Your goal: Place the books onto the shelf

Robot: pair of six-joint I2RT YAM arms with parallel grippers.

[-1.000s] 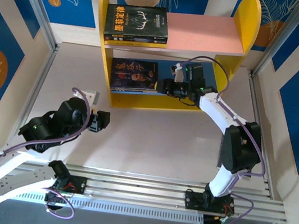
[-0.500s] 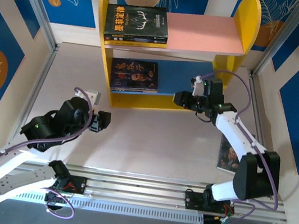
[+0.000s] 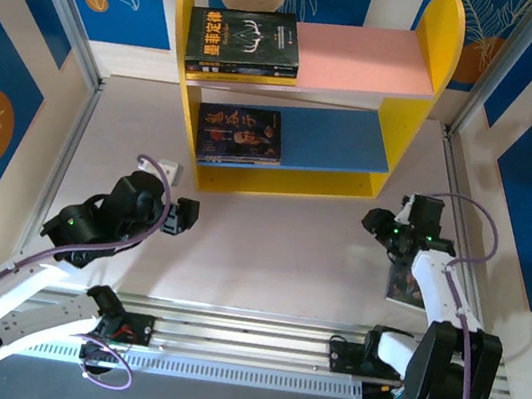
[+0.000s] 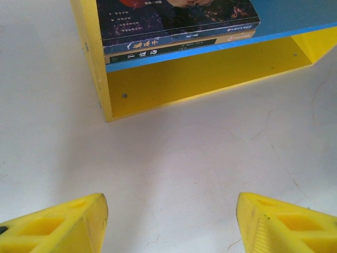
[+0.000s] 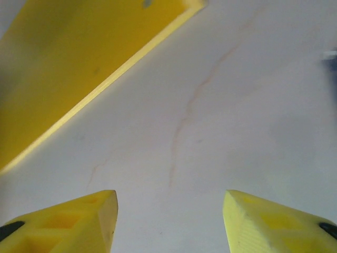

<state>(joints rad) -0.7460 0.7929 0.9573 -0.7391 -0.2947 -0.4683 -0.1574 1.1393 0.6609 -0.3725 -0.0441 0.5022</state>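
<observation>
Since the right gripper (image 3: 374, 223) hangs with its yellow wedge fingers (image 5: 79, 221) spread and nothing between them, the target looks like the loose book (image 3: 399, 281). It lies flat on the table (image 3: 268, 251) just nearside of that gripper, by the right edge, partly under the forearm. Its long axis seems to run near-to-far. The right arm is clearly nearer. The left gripper (image 3: 185, 215), also spread and empty, is well apart toward the left edge. The cover is thin, dark and glossy on matte white, so probably hard to get under. The shelf (image 3: 435, 29) is at the far edge with rounded yellow panels. The pink board (image 3: 369, 59) and blue board (image 3: 337, 135) each hold dark books at their left ends.
</observation>
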